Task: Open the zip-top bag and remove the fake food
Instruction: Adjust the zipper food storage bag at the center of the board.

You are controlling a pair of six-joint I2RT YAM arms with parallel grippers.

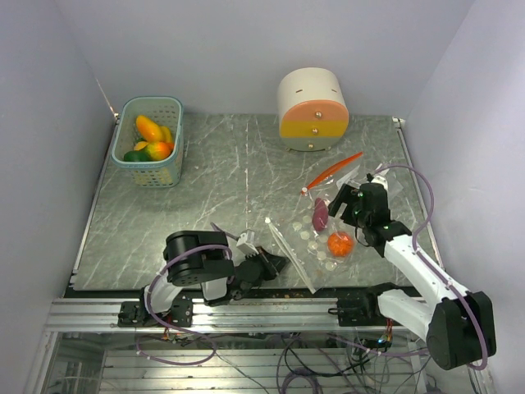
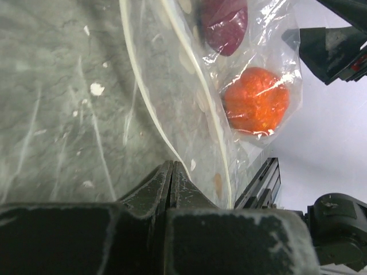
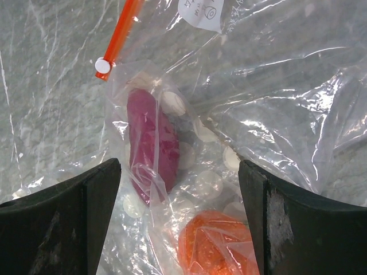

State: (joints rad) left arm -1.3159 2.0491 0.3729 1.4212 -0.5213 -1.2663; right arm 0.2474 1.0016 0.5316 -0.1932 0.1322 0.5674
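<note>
An aluminium rail (image 1: 246, 316) edges the near side of the bench (image 1: 230, 180), a grey-green marbled slab with pale veins and a few light flecks. Plain pale walls (image 1: 246, 41) close it in on the left, the right and the far side.

Closest in, the left end effector (image 1: 281, 263) lies low over the bench with its fingers pressed together. The white strip (image 1: 287, 253) along one edge of the zip-top bag (image 1: 308, 238) runs right up to the fingertips (whether the film is pinched between them cannot be told).

The bag lies flat and crumpled at the near right. The white strip slants from far-left to near-right, and an orange strip (image 1: 332, 171) slants the other way at the bag's far side.

Two pieces of fake food are inside the bag. A round orange piece (image 1: 340, 244) sits nearer the rail. Just beyond it is a long purple piece (image 1: 319, 215), its long axis running roughly near to far.

The right end effector (image 1: 336, 207) hangs above these two with its fingers spread wide and nothing between them.

Farther off, a light blue basket (image 1: 150, 176) at the far left holds yellow-orange and green fruits (image 1: 152, 135). A cream-and-orange round container (image 1: 312, 107) stands by the back wall.
</note>
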